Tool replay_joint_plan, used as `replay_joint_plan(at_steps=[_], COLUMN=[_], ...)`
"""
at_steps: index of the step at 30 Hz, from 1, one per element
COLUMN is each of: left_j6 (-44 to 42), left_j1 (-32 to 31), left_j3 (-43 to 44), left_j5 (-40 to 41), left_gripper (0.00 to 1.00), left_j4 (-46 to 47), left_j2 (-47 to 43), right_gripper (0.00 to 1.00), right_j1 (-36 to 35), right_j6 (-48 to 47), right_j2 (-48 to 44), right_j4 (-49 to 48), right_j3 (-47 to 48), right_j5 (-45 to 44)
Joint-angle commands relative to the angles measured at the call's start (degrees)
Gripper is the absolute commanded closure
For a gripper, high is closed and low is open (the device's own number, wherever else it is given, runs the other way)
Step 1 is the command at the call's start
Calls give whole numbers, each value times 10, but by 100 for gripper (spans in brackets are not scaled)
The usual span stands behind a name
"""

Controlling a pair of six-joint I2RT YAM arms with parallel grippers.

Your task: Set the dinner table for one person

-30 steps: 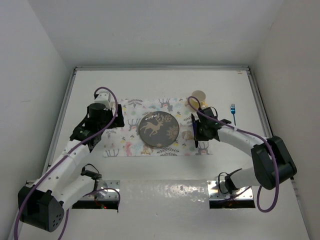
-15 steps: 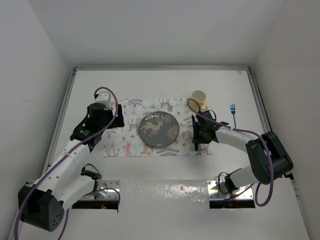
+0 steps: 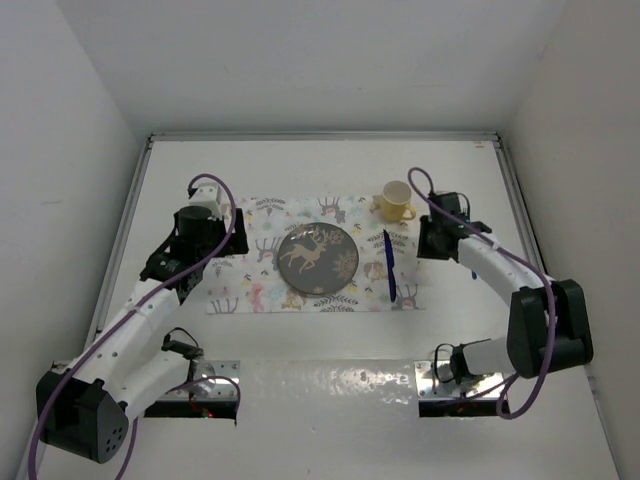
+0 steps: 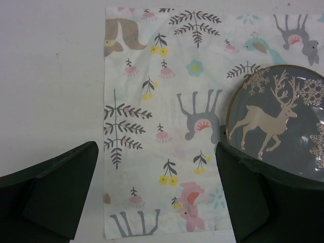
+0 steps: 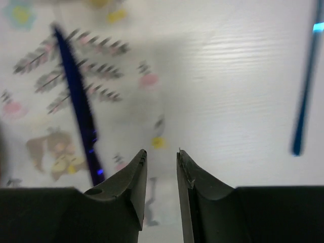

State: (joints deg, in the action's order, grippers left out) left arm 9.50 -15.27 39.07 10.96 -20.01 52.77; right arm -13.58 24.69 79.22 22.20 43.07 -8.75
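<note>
The white dinner table [image 3: 300, 180] carries an animal-print placemat [image 3: 250, 280]. On the placemat lies a grey deer plate [image 3: 318, 258], with a dark blue knife [image 3: 389, 265] lying free to its right. A yellow cup [image 3: 395, 200] stands beyond the knife. My right gripper [image 3: 432, 242] hovers right of the knife, jaws a little apart and empty [image 5: 161, 152]. The right wrist view shows the knife [image 5: 76, 101] on the left and a blue fork [image 5: 304, 101] on the bare table at the right. My left gripper [image 3: 213, 243] is wide open and empty [image 4: 156, 147] over the placemat's left part [image 4: 152, 116], with the plate [image 4: 283, 126] to its right.
White walls close in the table on the left, right and back. A thin metal rail [image 3: 130, 230] runs along the table edges. In the top view the right arm hides the fork.
My right gripper has let go of the knife, which now lies on the placemat right of the plate. It has moved right and away, toward the fork. The left arm has not moved.
</note>
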Motion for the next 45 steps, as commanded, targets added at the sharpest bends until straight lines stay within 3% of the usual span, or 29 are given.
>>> replay_joint_plan(at_steps=[1,6,11,25,29,34,39,45], left_j6=[4,3,1,-4,-4,-4,8,28], left_j1=[6,5,6,6,6,6,6,6], left_j3=[14,13,12,13,14,16,20,90], left_j5=[3,1,0,20,24,24,18,28], left_gripper=[0,0,0,0,0,0,0,0], left_j4=[8,8,8,6,6,2,-11,-80], left_j2=[-8,-14,-15,12,15,13,-8,-6], right_gripper=[70,68,62,63,71,99,100,100], right_j1=[67,174,243,287,287,288,269,169], right_j6=[-81,-129,-176,-222,-236,-242,-207,-150], right_j2=[-6,32,114,298,318,310,224,130], right_j4=[23,-10,-21,-36,-28,-15,-22,55], right_j3=[27,54,126,235,239,236,235,291], right_j5=[-35,-37,18,73,84,86,58,-47])
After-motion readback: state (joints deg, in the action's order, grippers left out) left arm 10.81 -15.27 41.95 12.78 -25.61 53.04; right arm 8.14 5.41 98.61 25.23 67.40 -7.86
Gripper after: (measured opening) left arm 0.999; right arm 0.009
